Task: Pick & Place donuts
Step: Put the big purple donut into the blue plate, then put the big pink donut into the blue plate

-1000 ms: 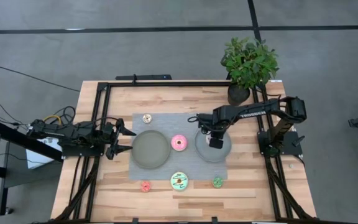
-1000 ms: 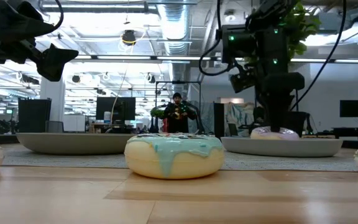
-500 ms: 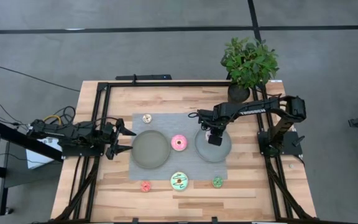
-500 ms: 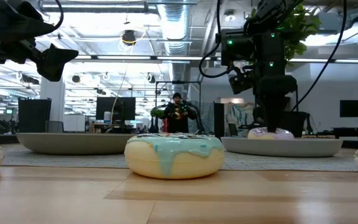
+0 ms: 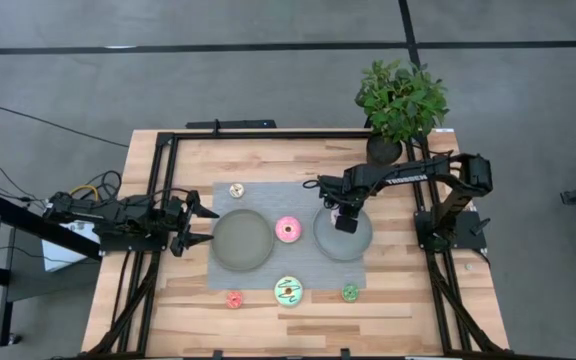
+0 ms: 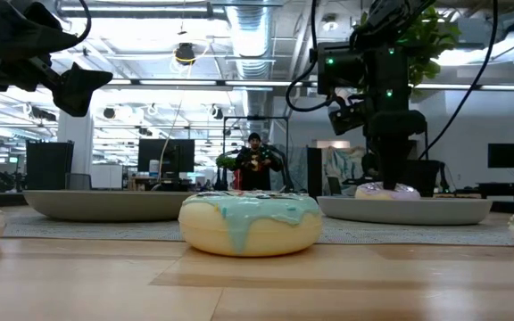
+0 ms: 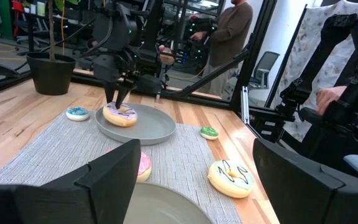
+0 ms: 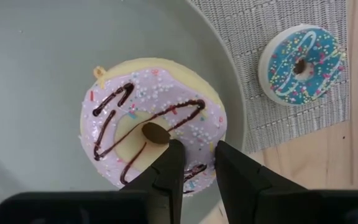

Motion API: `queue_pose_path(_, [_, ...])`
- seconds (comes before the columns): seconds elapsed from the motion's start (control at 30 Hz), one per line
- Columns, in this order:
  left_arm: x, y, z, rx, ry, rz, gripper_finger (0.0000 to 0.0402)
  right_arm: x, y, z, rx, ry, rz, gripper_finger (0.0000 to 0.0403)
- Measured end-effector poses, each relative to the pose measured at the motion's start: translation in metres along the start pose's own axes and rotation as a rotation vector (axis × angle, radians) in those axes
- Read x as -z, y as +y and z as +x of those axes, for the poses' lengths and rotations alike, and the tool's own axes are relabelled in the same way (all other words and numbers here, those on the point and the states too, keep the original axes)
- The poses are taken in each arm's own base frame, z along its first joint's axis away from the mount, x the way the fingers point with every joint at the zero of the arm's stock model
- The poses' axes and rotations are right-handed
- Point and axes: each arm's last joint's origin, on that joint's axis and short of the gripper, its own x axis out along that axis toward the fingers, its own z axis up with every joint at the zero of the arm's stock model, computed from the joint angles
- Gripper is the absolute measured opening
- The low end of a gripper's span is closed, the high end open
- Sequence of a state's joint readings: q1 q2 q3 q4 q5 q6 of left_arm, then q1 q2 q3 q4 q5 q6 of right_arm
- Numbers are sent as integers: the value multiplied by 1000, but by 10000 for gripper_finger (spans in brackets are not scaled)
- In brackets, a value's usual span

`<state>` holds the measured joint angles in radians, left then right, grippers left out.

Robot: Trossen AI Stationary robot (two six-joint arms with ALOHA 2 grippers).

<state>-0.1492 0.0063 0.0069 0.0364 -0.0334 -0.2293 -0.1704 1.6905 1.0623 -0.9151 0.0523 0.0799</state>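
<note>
The white-lilac sprinkled donut (image 8: 148, 124) lies flat on the right grey plate (image 5: 325, 243). My right gripper (image 8: 196, 155) stands right above it and is shut on it. The blue donut (image 8: 300, 65) lies on the mat just beyond that plate's rim. Pink donut (image 5: 288, 229) sits between the two plates, tan (image 5: 236, 190) at the mat's far left corner. Red (image 5: 234, 298), mint-green (image 5: 288, 291) and green (image 5: 350, 292) line the near edge. My left gripper (image 5: 215, 225) waits open beside the left plate (image 5: 241, 238). My right gripper pinches one side of the lilac donut's ring (image 8: 197, 144) between its two fingers. One finger (image 8: 169, 163) stands at the edge of the hole and the other (image 8: 229, 165) near the outer rim. The fingers come from above, pointing down. The donut rests flat on the plate.
A potted plant (image 5: 398, 100) stands at the far right corner, behind the right arm. The grey woven mat (image 5: 223, 275) carries both plates. Black frame rails run along the table's edges. A person stands in the room beyond the table (image 6: 254, 165).
My right gripper has shifted a little toward the table's far edge, staying low over the right plate. The lilac donut has moved slightly along with it on the plate.
</note>
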Motion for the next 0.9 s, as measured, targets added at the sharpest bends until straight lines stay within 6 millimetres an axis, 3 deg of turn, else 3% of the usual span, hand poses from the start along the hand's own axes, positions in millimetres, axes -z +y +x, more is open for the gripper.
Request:
queue_pose_path(0.6, [0,0,0,0,0,0,304,2,-3,0,3,24,7,148])
queue_pose_path(0.9, [0,0,0,0,0,0,304,5,-3,0,5,51,5,145])
